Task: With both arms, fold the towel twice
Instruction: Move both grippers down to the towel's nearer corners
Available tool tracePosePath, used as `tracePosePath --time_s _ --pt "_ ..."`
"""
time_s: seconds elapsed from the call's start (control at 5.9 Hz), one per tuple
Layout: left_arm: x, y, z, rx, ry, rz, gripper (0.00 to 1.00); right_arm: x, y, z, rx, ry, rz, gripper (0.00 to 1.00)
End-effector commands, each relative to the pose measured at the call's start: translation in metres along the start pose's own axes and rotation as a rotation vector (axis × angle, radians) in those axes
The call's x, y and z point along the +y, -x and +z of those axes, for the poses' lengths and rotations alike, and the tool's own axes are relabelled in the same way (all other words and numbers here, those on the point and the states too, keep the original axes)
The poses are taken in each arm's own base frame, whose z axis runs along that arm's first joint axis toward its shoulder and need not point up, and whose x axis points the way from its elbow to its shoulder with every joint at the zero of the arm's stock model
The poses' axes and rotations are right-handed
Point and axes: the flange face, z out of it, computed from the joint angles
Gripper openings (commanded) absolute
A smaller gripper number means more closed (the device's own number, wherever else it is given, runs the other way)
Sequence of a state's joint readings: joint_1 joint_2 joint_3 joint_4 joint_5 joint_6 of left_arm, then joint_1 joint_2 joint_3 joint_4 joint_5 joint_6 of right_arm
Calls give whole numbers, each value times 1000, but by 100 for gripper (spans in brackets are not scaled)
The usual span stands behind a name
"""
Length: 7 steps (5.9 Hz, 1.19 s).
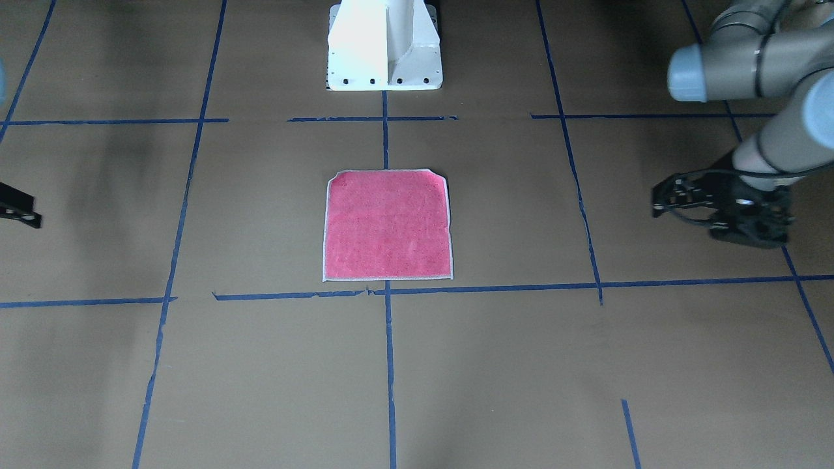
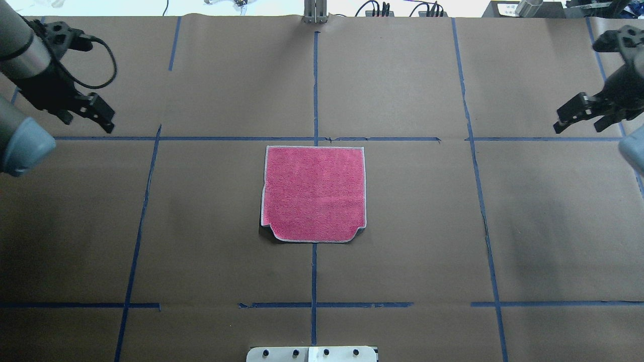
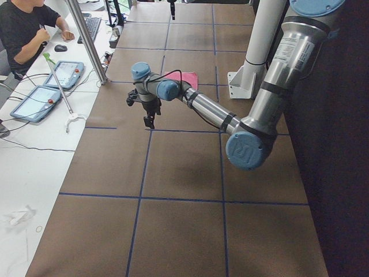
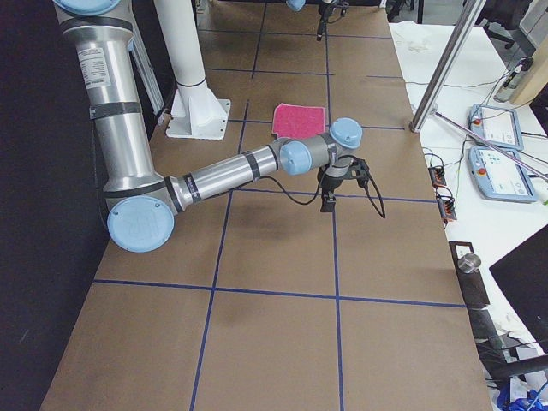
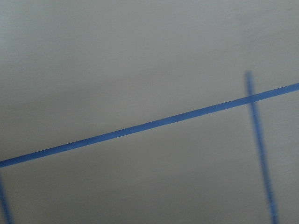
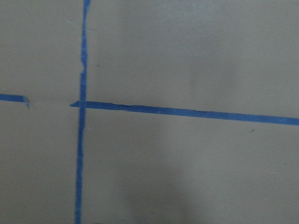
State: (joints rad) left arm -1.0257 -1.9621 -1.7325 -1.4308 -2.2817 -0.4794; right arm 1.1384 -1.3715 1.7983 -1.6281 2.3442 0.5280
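Note:
The towel lies flat, pink-red side up, at the middle of the table; it also shows in the front view. Its two corners nearest the robot look tucked under. My left gripper hovers far left of the towel with its jaws apart and empty; in the front view it is at the right. My right gripper hovers far right of the towel, jaws apart and empty; only a tip of it shows in the front view. Both wrist views show only brown paper and blue tape.
Brown paper with blue tape lines covers the table. The white pedestal base stands at the robot's side of the towel. An operator sits at a desk with tablets beyond the table's far edge. A metal pole stands there.

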Motion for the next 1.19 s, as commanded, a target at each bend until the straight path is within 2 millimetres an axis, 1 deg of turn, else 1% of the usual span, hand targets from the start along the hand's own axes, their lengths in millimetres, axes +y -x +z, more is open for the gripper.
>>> tracePosePath --time_s 0.0,0.17,0.34,0.51,0.68,0.85,1.02 --pt "1 -101 13 44 28 -173 100 36 132 30 25 -25 150 100" --pt "14 -150 22 34 17 -270 100 64 182 56 62 -65 201 100" --pt "33 -203 43 17 20 -377 100 92 218 86 63 -118 217 100" --pt "53 -239 54 13 6 -483 100 114 244 99 49 -133 264 100" --pt "85 -271 58 24 -5 -531 100 132 271 102 26 -140 287 100" --pt "102 -289 64 24 -23 -574 100 148 302 94 -17 -136 345 100" --pt "117 -303 79 12 -19 -556 100 177 343 108 -22 -132 342 100"
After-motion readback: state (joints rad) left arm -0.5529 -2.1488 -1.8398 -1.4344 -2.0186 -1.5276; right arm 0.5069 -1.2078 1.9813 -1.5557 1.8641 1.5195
